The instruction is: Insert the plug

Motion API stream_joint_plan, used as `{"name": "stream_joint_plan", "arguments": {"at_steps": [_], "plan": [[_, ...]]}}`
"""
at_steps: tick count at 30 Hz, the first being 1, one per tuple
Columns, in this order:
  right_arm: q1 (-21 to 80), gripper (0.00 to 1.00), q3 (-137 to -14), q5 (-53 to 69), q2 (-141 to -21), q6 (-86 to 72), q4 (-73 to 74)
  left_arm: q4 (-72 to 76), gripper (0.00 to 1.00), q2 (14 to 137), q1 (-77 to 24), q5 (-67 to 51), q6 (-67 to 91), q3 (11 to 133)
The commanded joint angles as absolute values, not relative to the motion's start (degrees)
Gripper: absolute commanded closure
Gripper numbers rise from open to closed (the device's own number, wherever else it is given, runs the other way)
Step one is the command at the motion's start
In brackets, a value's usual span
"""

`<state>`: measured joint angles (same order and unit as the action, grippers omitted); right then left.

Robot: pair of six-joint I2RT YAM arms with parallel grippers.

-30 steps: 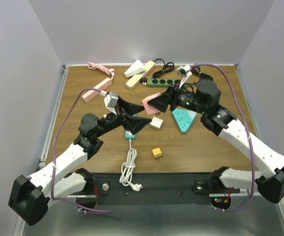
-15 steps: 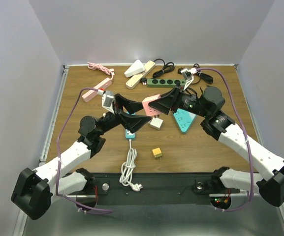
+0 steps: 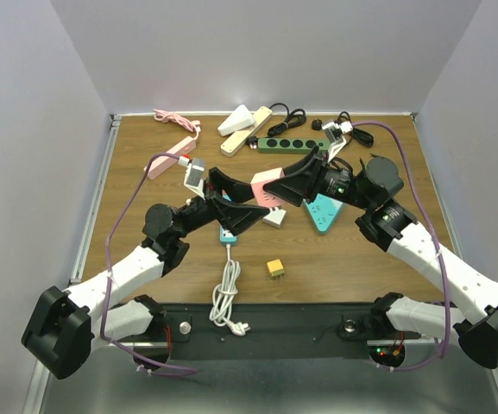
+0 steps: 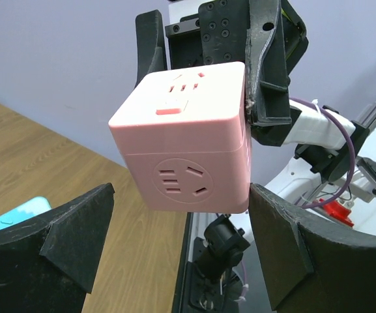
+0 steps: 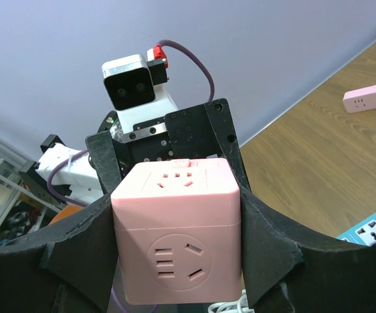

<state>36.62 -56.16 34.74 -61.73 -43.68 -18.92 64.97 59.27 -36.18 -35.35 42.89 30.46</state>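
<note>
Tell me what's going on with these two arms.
The right hand is clamped on the pink cube socket, holding it up off the table. The left hand faces it, open and empty. None of the cube's visible outlets has a plug in it; a white coiled cable lies near the table's front edge.

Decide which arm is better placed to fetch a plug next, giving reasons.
Left. The right gripper is shut on the pink cube, so it is busy. The left gripper is open and empty, and the white cable lies nearer it.
</note>
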Motion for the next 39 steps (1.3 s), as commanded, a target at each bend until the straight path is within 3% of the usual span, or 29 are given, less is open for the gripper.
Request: {"name": "stream_joint_plan", "arguments": {"at_steps": [1,17,20,21,22,24,25,26,28,30,33,39], "plan": [[37.4,1.0,-56.4,37.5,-60.4,-44.1,-24.3,66.8,0.07,60.1,-36.5,-33.6,43.4,31.2],[37.4,0.99,-53.9,37.4,-59.8,-41.8,-22.2,75.3,0.09,64.5,-38.0,-34.7,46.8,32.3],[37.4,1.0,-54.0,37.7,-59.6,-40.9,-20.7,76.4,0.33,65.2,-38.0,-35.9,47.1,32.5],[37.4,1.0,-54.1,37.7,-59.7,-40.4,-20.0,77.0,0.45,65.6,-38.1,-36.2,47.2,32.4],[37.4,0.99,-54.3,37.7,-59.7,-39.9,-19.1,77.4,0.64,65.9,-38.1,-36.6,47.1,32.3],[37.4,0.96,-54.3,37.3,-59.7,-38.2,-16.5,78.1,0.79,66.4,-38.1,-38.3,46.6,31.9],[37.4,0.93,-54.2,37.4,-59.6,-37.8,-14.9,77.8,0.97,66.5,-38.0,-38.9,45.9,31.6],[37.4,0.83,-54.5,37.4,-59.6,-36.1,-13.5,77.4,1.0,66.7,-38.1,-40.3,44.4,31.5],[37.4,0.74,-54.8,37.3,-59.5,-34.1,-9.6,77.3,1.0,66.7,-38.1,-42.2,42.8,30.4],[37.4,0.53,-54.9,37.1,-58.8,-31.6,-7.7,77.8,1.0,67.1,-38.1,-44.8,40.9,29.4],[37.3,0.37,-54.7,36.6,-57.9,-28.2,-3.8,80.3,1.0,67.9,-38.1,-48.4,39.7,27.4],[37.4,0.22,-53.4,35.5,-56.6,-25.4,-0.5,90.7,1.0,71.2,-38.1,-54.7,42.4,24.3]]}}
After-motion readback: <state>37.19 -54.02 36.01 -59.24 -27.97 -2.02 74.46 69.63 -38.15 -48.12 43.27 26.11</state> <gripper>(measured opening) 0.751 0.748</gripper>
